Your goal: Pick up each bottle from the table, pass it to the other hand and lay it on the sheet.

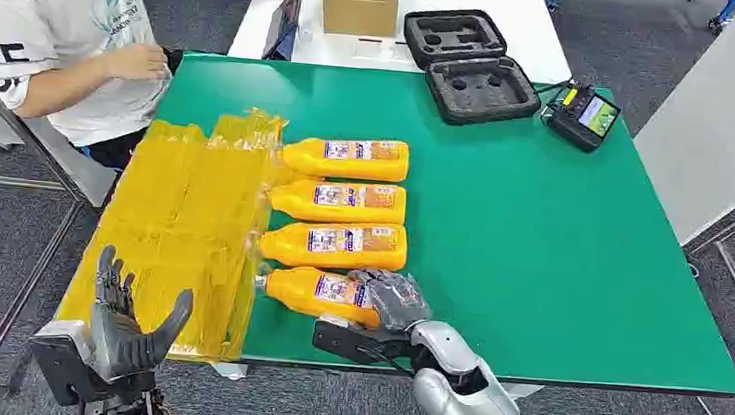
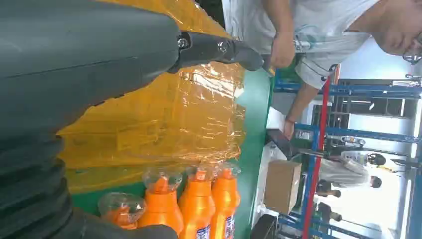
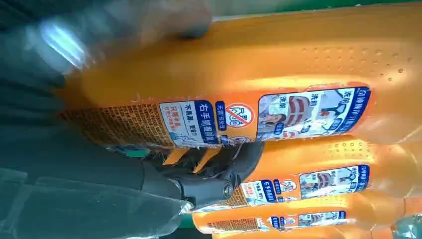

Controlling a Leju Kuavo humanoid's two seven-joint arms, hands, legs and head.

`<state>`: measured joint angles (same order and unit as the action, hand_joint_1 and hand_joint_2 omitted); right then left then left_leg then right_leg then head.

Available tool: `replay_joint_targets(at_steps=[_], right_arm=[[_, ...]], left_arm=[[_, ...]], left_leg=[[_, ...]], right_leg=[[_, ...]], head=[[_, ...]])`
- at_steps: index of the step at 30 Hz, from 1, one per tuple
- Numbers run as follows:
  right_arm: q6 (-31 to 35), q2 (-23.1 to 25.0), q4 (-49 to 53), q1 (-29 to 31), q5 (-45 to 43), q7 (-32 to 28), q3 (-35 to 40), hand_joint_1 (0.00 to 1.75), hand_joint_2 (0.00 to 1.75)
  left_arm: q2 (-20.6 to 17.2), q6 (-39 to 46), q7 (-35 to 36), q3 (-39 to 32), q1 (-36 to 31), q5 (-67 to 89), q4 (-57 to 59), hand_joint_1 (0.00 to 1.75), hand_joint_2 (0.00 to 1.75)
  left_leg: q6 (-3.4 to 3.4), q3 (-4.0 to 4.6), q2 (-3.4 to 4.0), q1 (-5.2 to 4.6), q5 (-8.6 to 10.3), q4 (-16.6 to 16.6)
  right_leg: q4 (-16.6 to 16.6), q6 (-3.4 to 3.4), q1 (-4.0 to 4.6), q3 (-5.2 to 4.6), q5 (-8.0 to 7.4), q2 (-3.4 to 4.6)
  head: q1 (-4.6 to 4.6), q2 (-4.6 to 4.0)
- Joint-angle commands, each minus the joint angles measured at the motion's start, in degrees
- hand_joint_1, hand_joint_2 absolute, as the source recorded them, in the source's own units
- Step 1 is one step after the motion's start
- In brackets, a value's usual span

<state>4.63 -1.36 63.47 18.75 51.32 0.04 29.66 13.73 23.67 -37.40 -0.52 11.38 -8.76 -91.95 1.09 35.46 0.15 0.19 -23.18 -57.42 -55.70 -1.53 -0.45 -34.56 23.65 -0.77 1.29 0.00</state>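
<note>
Fingers of the right hand (image 1: 391,298) wrap the base of the nearest bottle (image 1: 321,292), lying on the green table (image 1: 561,245) just beside the yellow sheet (image 1: 177,221); left hand (image 1: 127,332) waits, fingers spread, holding nothing

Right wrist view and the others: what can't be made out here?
- Right wrist view: silver right hand fingers blurred over the nearest orange plastic bottle; grip firmness unclear.
- Head view: that bottle's base hidden under the hand.
- Left wrist view: open left hand blocks much of the yellow plastic sheet.

head view high, wrist views close, bottles (image 1: 338,244) shared
</note>
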Motion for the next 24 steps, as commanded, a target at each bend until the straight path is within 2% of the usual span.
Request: replay_joint_targets(at_steps=[1,7,8,9,10,11,12,16,17,18,20,21,23,24], right_arm=[[-2.48,-2.25,-4.94,-0.60,0.46,0.88,4.23,1.57,1.75],[-3.49,-2.83,-6.04,-1.23,0.45,1.41,4.47,1.55,1.75],[-3.87,-2.80,-6.53,-1.36,0.30,1.67,4.20,1.61,1.75],[-4.20,-2.82,-7.34,-1.30,0.11,1.78,3.96,1.73,1.75],[-4.23,-2.65,-7.72,-1.32,-0.56,1.45,3.48,1.73,1.75],[-4.02,-2.15,-8.07,-1.23,-2.71,-0.65,2.42,1.75,1.75],[-3.21,-1.52,-7.40,-1.29,-6.46,-5.18,0.93,1.75,1.75],[-2.07,1.10,3.72,-4.06,-25.94,-29.26,-5.79,1.75,1.75],[-2.10,2.26,7.02,-4.89,-31.03,-33.69,-7.84,1.75,1.75],[-2.78,3.08,9.81,-5.40,-34.51,-34.97,-8.95,1.75,1.75],[0.66,5.67,15.58,-7.05,-38.18,-36.73,-11.51,1.75,1.75],[2.74,6.65,17.84,-8.08,-39.54,-37.31,-12.47,1.75,1.75],[5.31,8.20,20.47,-9.74,-41.34,-38.54,-14.27,1.75,1.75],[6.05,8.61,21.24,-10.37,-41.93,-38.83,-14.79,1.75,1.75]], left_arm=[[-0.03,-0.08,-0.05,-1.00,-0.92,-0.73,1.91,0.00,1.75],[-0.14,0.00,0.09,-0.88,-0.91,-0.96,2.08,0.00,1.75],[-0.20,0.03,0.18,-0.75,-0.93,-0.96,2.12,0.00,1.75],[-0.26,0.04,0.24,-0.58,-0.96,-0.99,2.20,0.00,1.75],[-0.30,0.04,0.24,-0.52,-1.02,-0.98,2.22,0.00,1.75],[-0.48,0.02,0.28,-0.35,-1.29,-0.98,2.45,0.00,1.75],[-0.65,-0.09,0.28,-0.24,-1.66,-1.02,2.63,0.00,1.75],[-0.44,-0.38,-0.28,-0.49,-2.65,-1.31,3.86,0.00,1.75],[-0.27,-0.54,-0.68,-0.82,-2.98,-1.69,4.23,0.00,1.75],[-0.10,-0.49,-1.10,-1.22,-3.32,-2.06,4.33,0.00,1.75],[0.33,0.08,-1.71,-2.32,-3.42,-2.74,3.35,0.00,1.75],[0.58,0.38,-1.83,-2.77,-3.08,-3.04,2.54,0.00,1.75],[0.88,0.66,-1.86,-3.22,-2.53,-3.55,1.71,0.00,1.75],[1.12,0.81,-2.04,-3.48,-2.27,-4.01,1.36,0.00,1.75]], left_leg=[[-0.04,-0.23,-0.10,0.04,-0.05,0.08],[-0.04,-0.29,-0.13,0.05,-0.04,0.10],[-0.05,-0.38,-0.15,0.04,-0.08,0.11],[-0.04,-0.35,-0.13,0.05,-0.05,0.11],[-0.07,-0.44,-0.18,0.06,-0.09,0.13],[-0.06,-0.39,-0.14,0.04,-0.07,0.11],[-0.08,-0.47,-0.16,0.06,-0.11,0.12],[-0.06,-0.59,-0.19,0.06,-0.12,0.10],[-0.04,-0.51,-0.17,0.03,-0.10,0.07],[-0.07,-0.50,-0.17,0.03,-0.12,0.04],[-0.08,-0.36,0.09,-0.02,-0.15,-0.01],[-0.06,-0.14,0.07,0.00,-0.12,-0.03],[-0.08,-0.25,0.06,0.03,-0.19,-0.05],[-0.05,-0.19,-0.16,-0.01,-0.16,-0.05]], right_leg=[[0.10,0.03,0.03,0.26,0.06,-0.05],[0.14,0.03,0.04,0.34,0.06,-0.08],[0.15,0.04,0.03,0.43,0.10,-0.09],[0.15,0.03,0.04,0.39,0.07,-0.08],[0.18,0.05,0.05,0.50,0.11,-0.11],[0.14,0.03,0.03,0.42,0.07,-0.10],[0.17,0.05,0.05,0.52,0.09,-0.10],[0.15,0.05,0.05,0.61,0.11,-0.11],[0.10,0.03,0.03,0.52,0.09,-0.12],[0.06,0.06,0.03,0.50,0.13,-0.10],[-0.08,0.07,-0.03,0.30,0.11,0.15],[-0.09,0.06,-0.01,0.14,0.07,0.13],[-0.10,0.07,0.00,0.23,0.14,0.17],[-0.16,0.08,-0.04,0.27,0.22,-0.04]], head=[[0.00,0.00],[0.00,0.00],[0.00,0.00],[0.02,0.00],[0.00,0.00],[0.00,0.00],[0.02,0.00],[0.02,0.00],[0.00,0.00],[-0.04,0.00],[0.00,0.00],[-0.02,0.00],[0.04,0.00],[0.09,0.00]])
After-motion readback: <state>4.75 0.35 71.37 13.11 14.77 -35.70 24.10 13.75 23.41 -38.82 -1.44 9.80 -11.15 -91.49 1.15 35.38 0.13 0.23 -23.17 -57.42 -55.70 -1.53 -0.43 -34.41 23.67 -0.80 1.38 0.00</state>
